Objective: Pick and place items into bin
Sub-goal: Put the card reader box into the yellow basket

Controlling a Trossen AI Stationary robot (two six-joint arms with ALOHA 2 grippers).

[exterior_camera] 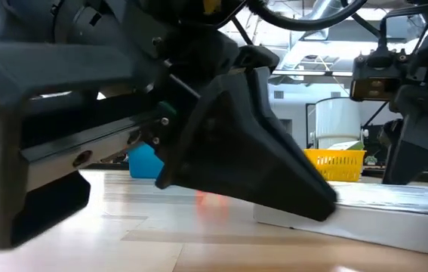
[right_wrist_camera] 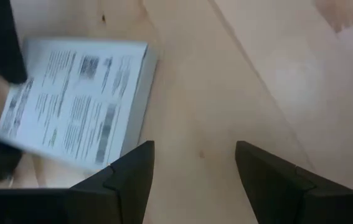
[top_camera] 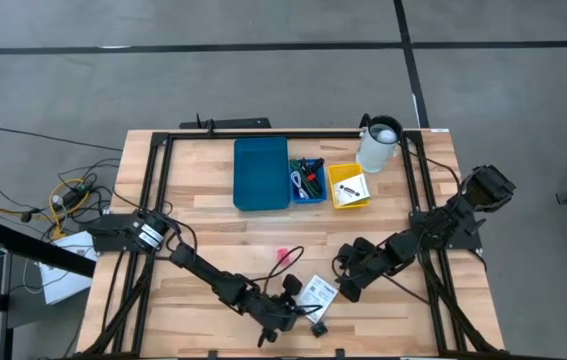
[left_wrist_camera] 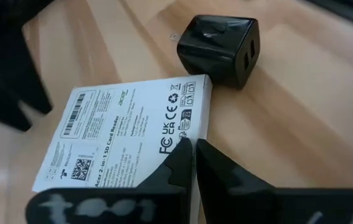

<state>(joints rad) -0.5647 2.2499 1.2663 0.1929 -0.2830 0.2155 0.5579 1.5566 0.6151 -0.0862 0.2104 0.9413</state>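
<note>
Now, left gripper [left_wrist_camera: 193,149]: pinched shut, holding nothing, over the white box [left_wrist_camera: 126,134].
Right gripper [right_wrist_camera: 195,163]: part open, at its 3 o'clock, ready to grab.

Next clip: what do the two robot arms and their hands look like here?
Both arms are dark, jointed links with black cables running along them. The left hand ends in two black wedge-shaped fingers tapering to points, with a whitish smudged marking on its body. The right hand has two matching black, angular fingers.
</note>
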